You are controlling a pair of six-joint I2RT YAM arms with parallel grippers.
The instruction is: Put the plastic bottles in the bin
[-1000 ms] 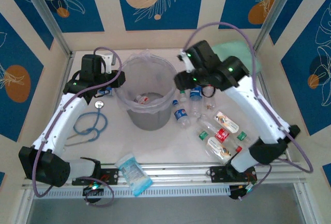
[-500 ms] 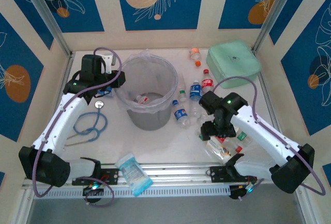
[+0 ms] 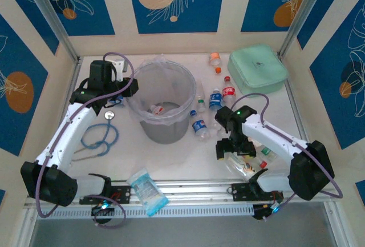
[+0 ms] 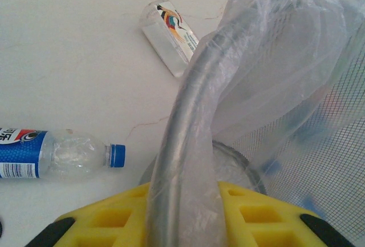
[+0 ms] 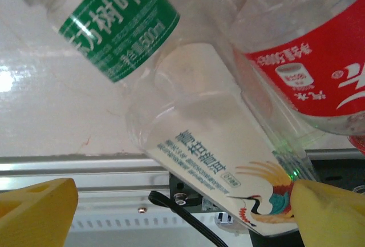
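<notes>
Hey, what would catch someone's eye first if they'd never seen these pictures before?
The big grey bin stands mid-table, the left gripper clamped on its bag-lined rim. At the near right, the right gripper hangs with jaws open over a heap of plastic bottles.

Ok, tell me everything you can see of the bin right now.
The bin is a large round bucket of grey metal mesh. It is lined with a clear bag whose crumpled edge spills over the rim. It stands upright on the table, left of centre. The left pincer is shut on its left rim, bag included. At least one bottle lies at its bottom, and blue-labelled bottles lie just beside its right wall.
</notes>
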